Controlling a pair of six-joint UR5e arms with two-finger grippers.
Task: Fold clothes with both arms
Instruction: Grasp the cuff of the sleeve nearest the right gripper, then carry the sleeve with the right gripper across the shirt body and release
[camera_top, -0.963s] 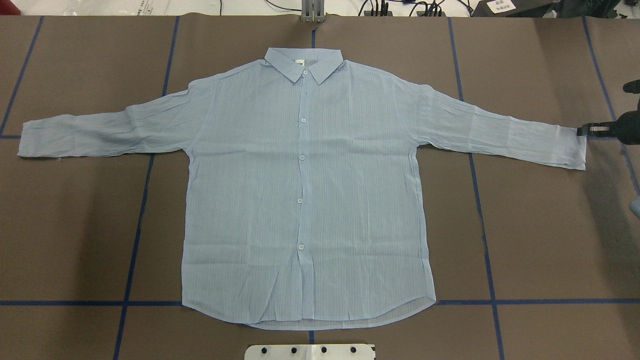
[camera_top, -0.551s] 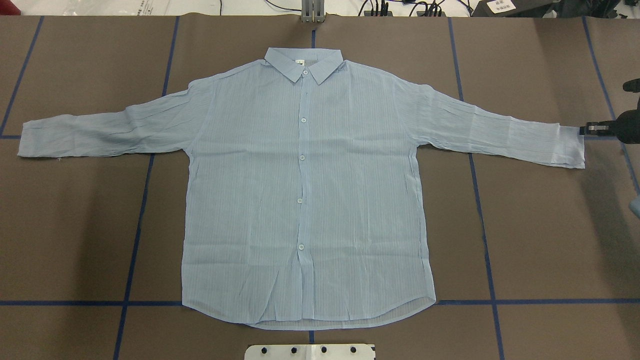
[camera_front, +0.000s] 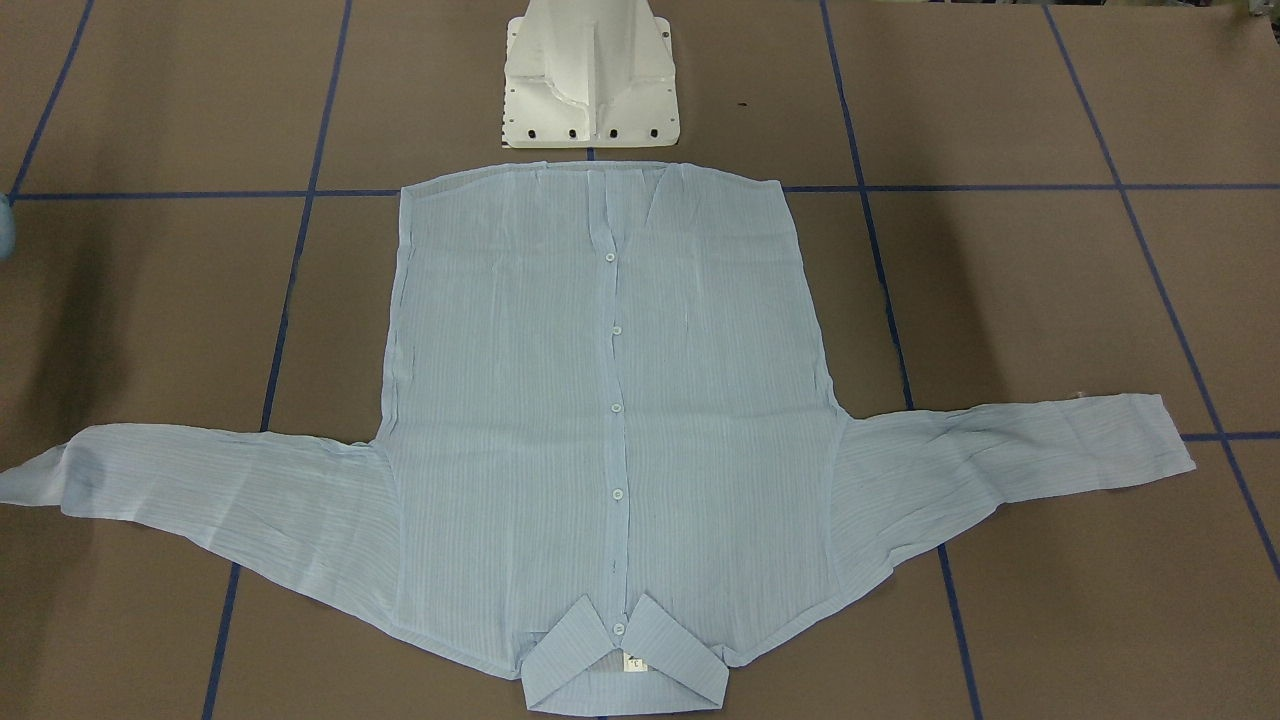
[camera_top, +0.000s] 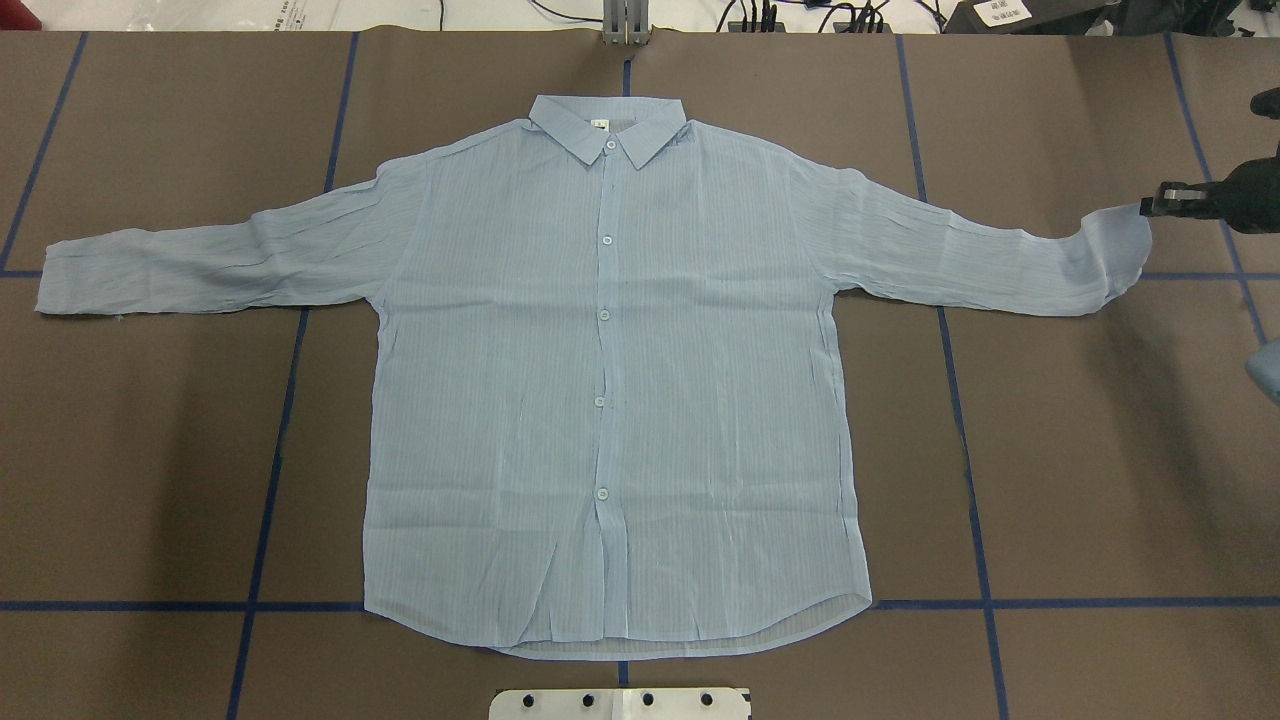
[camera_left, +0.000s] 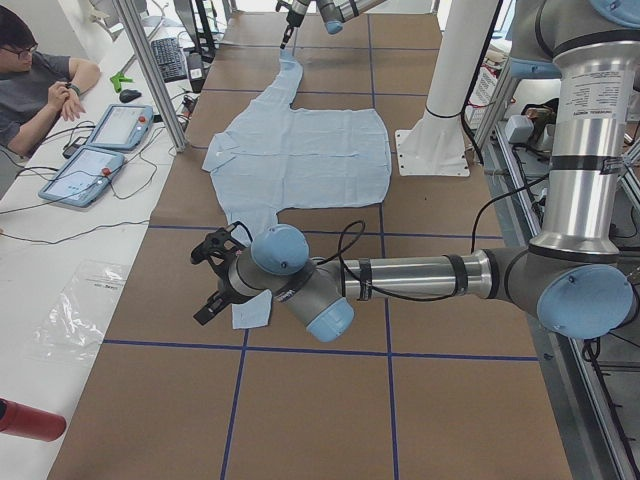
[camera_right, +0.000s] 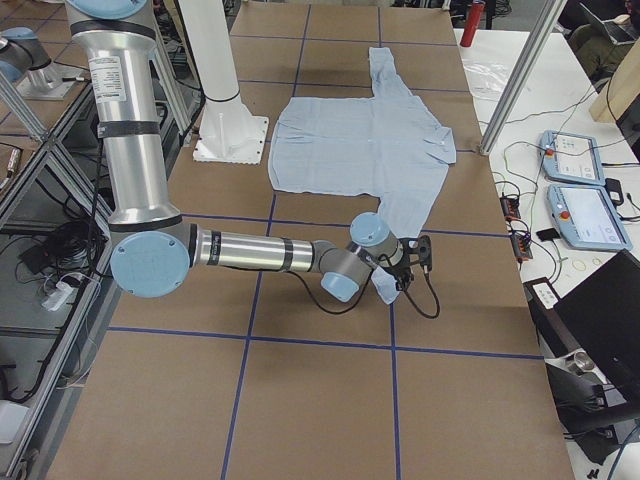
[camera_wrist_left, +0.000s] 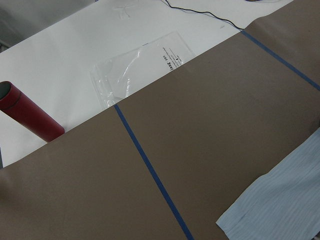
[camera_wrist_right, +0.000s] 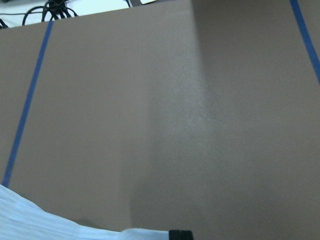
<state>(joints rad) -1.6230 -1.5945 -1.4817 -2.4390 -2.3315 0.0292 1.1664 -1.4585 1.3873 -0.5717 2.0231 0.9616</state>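
The pale-blue striped shirt (camera_top: 610, 380) lies flat, buttons up, sleeves spread, in the middle of the brown table (camera_top: 1100, 480). The right gripper (camera_top: 1148, 207) pinches one cuff (camera_top: 1120, 240), holding it raised. The left gripper (camera_left: 212, 282) hovers beside the other cuff (camera_left: 252, 310); it is open and holds nothing.

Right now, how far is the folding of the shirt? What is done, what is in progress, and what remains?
Done: the shirt lies flat and buttoned, sleeves spread; no fold yet. In hand: the right gripper pinches one cuff, which curls up off the table. The left gripper is near the other cuff; it is open and holds nothing. Left: both sleeves, then the body.
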